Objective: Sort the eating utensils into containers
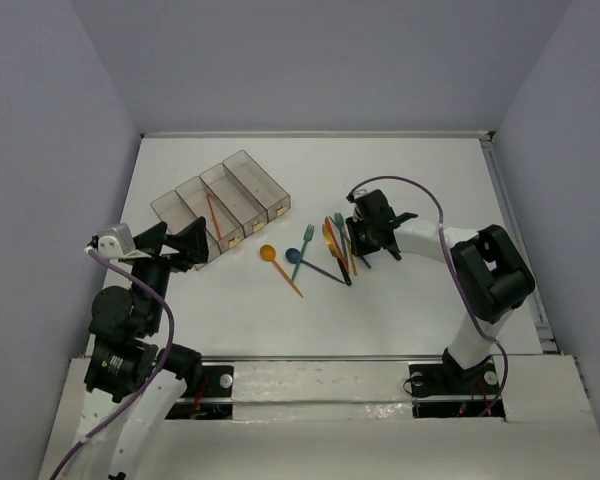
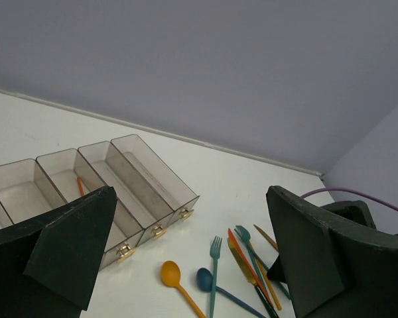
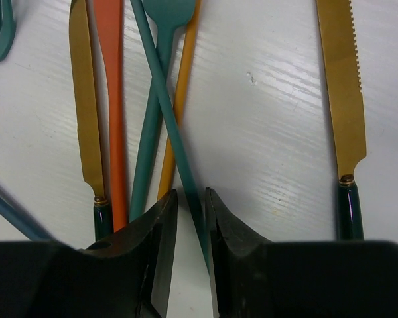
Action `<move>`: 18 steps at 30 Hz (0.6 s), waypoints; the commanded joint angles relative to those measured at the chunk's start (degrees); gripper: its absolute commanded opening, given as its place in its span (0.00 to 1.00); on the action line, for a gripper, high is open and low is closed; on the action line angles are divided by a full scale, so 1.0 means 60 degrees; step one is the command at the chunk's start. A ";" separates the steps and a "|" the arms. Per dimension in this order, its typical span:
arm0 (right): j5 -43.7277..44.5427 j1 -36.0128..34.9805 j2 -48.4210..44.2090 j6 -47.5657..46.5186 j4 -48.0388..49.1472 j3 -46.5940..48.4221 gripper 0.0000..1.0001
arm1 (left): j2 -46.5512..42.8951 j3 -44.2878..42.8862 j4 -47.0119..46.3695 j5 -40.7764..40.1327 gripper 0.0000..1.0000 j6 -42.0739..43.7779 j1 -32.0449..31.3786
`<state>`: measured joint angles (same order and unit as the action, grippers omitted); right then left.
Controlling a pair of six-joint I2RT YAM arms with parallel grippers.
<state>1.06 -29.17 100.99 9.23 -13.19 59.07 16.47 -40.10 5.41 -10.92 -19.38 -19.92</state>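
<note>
- Utensils (image 1: 330, 250) are spread in a loose heap on the tabletop (image 1: 400, 170), right of the containers (image 1: 220, 205).
- They are judged light, thin, stiff and slippery; a handle is best pinched mid-length.
- The right hand (image 3: 191, 199) is nearly closed about a teal handle (image 3: 182, 169); a firm grip cannot be confirmed.
- The left hand (image 1: 177, 243) is held wide open, empty, near the containers.

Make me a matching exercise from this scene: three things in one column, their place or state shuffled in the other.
Things:
1. orange spoon
2. thin orange utensil
3. left hand

Place or state:
A. inside a bin
B. lying on the table
C. open wide

Pairs: 1-B, 2-A, 3-C
</note>
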 commanded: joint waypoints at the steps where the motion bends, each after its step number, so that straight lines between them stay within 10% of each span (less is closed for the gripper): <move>1: -0.0089 0.0145 0.0130 -0.0059 0.0133 -0.0031 0.29 | 0.0141 0.0032 -0.0506 0.0135 0.99 0.0124 -0.0049; 18: -0.0862 0.0145 -0.1494 -0.0690 0.0236 0.0057 0.00 | 0.0038 0.0047 -0.0506 0.0238 0.99 0.0095 -0.0049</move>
<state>-0.56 -28.53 97.30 6.83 -13.26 58.65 16.56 -40.10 5.41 -10.48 -19.38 -19.90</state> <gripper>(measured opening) 0.123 0.992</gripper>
